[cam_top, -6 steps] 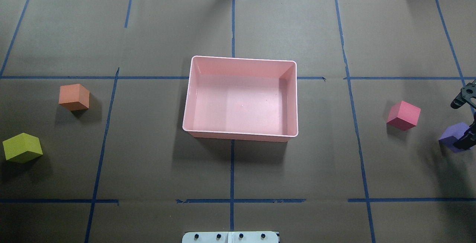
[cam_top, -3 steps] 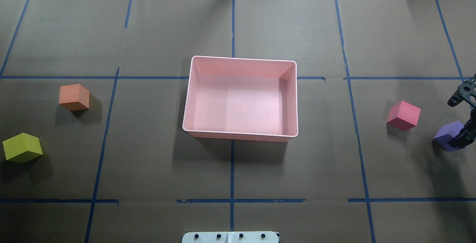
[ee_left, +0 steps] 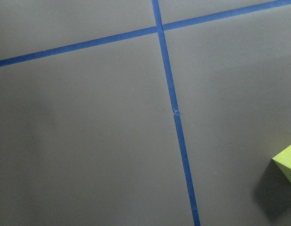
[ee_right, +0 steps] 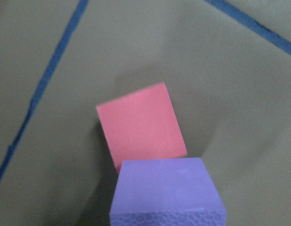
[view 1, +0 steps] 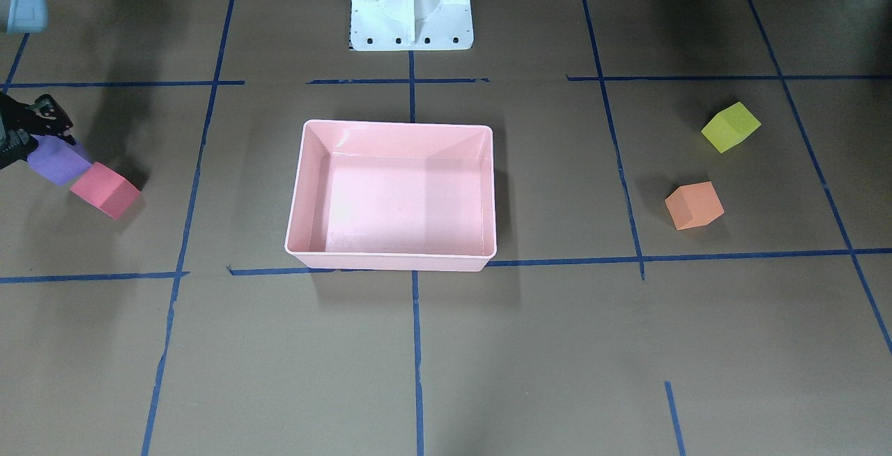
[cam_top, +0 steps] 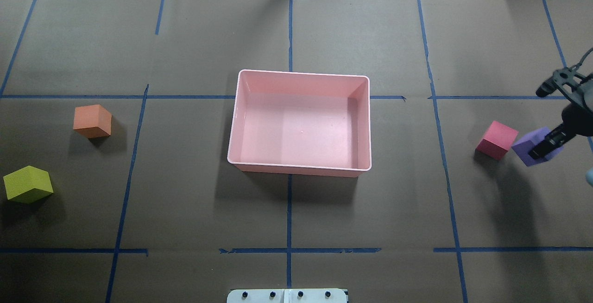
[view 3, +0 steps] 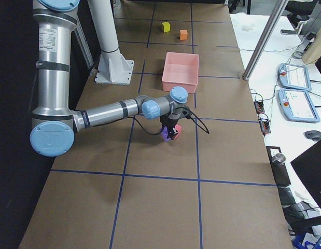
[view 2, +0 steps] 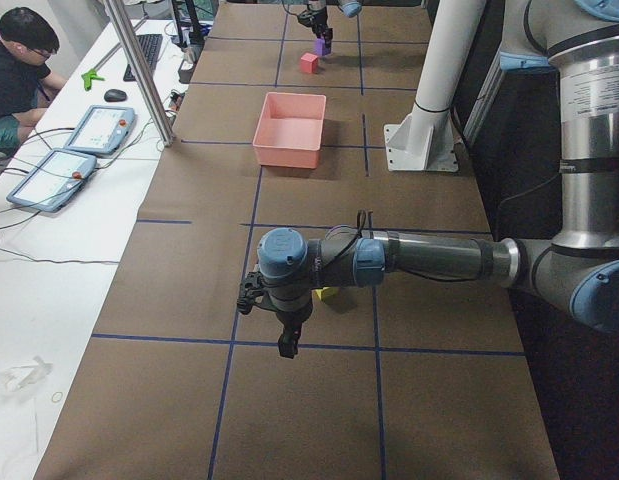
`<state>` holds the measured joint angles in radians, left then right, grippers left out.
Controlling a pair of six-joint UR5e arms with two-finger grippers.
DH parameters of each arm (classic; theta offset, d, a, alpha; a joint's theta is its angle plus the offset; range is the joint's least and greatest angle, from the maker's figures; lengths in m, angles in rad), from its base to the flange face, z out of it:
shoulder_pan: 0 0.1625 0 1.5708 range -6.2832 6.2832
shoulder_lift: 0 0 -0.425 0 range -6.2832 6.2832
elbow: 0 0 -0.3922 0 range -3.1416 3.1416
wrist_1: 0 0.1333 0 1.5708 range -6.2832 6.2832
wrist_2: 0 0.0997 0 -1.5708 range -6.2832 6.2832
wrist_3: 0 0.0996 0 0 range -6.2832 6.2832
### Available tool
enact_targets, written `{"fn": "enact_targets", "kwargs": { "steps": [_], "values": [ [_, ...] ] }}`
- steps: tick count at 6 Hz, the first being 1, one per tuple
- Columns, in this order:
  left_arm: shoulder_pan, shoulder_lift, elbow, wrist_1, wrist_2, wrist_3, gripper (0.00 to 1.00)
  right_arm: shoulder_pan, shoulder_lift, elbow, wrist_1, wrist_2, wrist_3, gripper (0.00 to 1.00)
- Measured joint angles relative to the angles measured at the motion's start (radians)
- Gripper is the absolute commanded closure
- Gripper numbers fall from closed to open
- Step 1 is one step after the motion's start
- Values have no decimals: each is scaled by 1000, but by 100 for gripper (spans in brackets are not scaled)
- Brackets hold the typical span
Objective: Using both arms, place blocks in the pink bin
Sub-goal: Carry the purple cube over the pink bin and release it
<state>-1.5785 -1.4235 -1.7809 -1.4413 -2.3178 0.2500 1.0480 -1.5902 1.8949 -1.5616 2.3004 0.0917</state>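
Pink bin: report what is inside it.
Nothing. The pink bin shows only its bare floor and walls in the overhead and front-facing views. Nothing covers any part of its interior.

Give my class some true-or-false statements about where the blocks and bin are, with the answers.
1. The pink bin holds one block. False: it is empty.
2. The right gripper has its jaws shut on the purple block. True.
3. The orange block lies nearer the bin than the yellow-green block. True.
4. The red-pink block sits on the robot's left side. False: it is on the right, beside the purple block.
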Motion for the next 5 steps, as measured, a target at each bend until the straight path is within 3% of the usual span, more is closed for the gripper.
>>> {"fn": "enact_targets", "kwargs": {
  "steps": [2,5],
  "values": [
    [0,0,0,0,0,0,0,-28,183,83,-188,7,299,47],
    [1,0,0,-1,0,0,0,-260,511,72,-301,-67,884,45]
  ]
}}
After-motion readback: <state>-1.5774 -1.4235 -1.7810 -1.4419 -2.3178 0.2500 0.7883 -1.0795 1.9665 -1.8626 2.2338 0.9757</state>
